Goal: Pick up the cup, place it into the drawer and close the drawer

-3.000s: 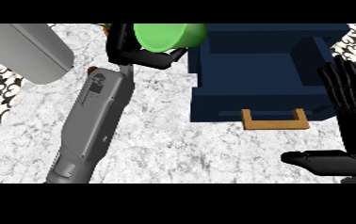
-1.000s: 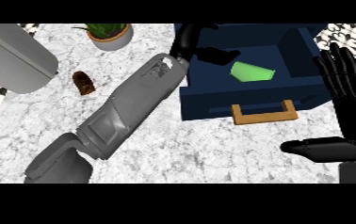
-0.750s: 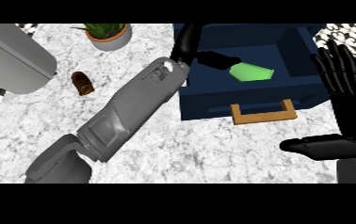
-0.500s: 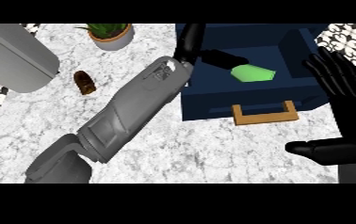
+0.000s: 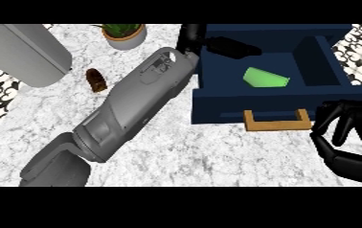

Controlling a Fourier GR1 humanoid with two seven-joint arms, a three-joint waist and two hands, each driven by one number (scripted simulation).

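The green cup (image 5: 264,77) lies on its side inside the open dark blue drawer (image 5: 212,112), free of both hands. My left hand (image 5: 212,42) hovers over the drawer's back left corner, fingers stretched out straight above the drawer and holding nothing. A wooden handle (image 5: 277,121) sticks out from the drawer's front. Just right of that handle is my right hand (image 5: 338,126), fingers curled downward and empty.
A potted plant (image 5: 125,34) stands at the back of the marble counter. A small brown object (image 5: 95,79) lies left of my left forearm (image 5: 134,107). A large grey rounded appliance (image 5: 32,54) fills the far left.
The cup has left my left hand and now rests in the drawer. My left hand has drawn back toward the drawer's rear corner. My right hand has moved toward the handle and curled.
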